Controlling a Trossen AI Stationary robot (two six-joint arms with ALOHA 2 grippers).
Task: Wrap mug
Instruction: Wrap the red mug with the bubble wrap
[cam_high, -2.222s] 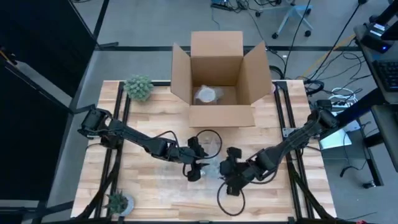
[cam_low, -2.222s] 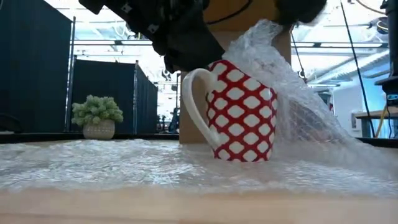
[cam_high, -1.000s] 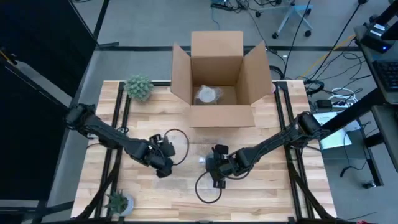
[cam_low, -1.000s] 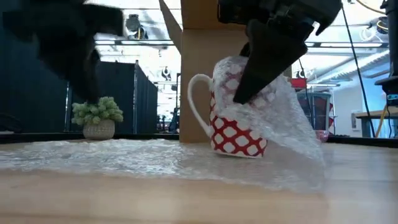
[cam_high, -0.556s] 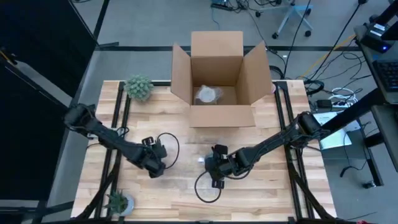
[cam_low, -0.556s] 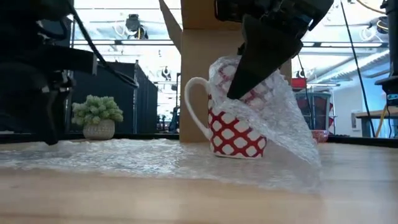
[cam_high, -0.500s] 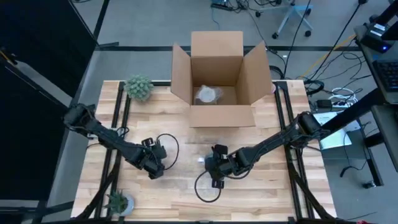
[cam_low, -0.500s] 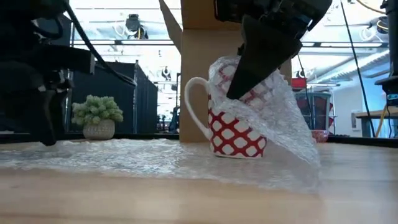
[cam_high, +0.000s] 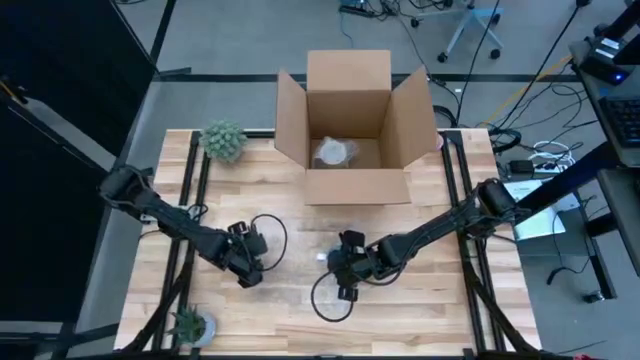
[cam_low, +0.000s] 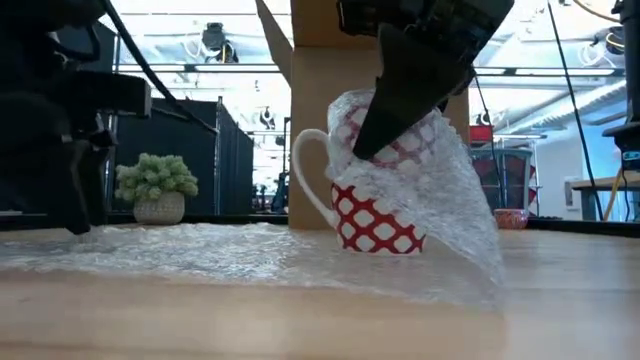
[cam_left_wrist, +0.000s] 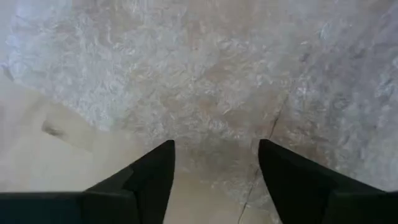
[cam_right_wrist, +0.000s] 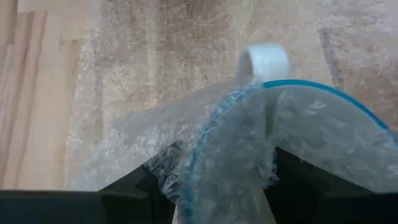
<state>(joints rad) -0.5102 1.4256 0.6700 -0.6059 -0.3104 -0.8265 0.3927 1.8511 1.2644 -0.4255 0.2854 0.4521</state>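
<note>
A red mug with white lattice pattern (cam_low: 378, 218) and white handle (cam_low: 305, 185) stands slightly tilted on a clear bubble wrap sheet (cam_low: 200, 255) spread over the wooden table. One side of the sheet is drawn up over the mug's top. My right gripper (cam_low: 395, 110) is above the mug, open at that raised wrap; it also shows in the high view (cam_high: 340, 270). My left gripper (cam_high: 247, 272) stands open to the mug's left, fingers pointing down over the sheet's edge (cam_left_wrist: 186, 74), low over the table (cam_low: 78, 225). My right gripper has the bunched bubble wrap (cam_right_wrist: 214, 177) between its two open fingers, right over the mug's blue-edged rim (cam_right_wrist: 311, 93). It comes slanting down from above. The wrap drapes over the mug's right side down to the table (cam_low: 470, 260). Whether my left gripper touches the sheet, I cannot tell.
An open cardboard box (cam_high: 348, 120) with a wrapped thing inside stands at the table's far edge. One small potted plant (cam_high: 222, 140) is at the far left, another (cam_high: 188, 322) at the near left. Bare wood lies right of the mug.
My left gripper has gone toward the table's left edge and down to the flat sheet. My right gripper has drawn the raised wrap a little farther left over the mug's top, and the mug has shifted slightly left with it.
</note>
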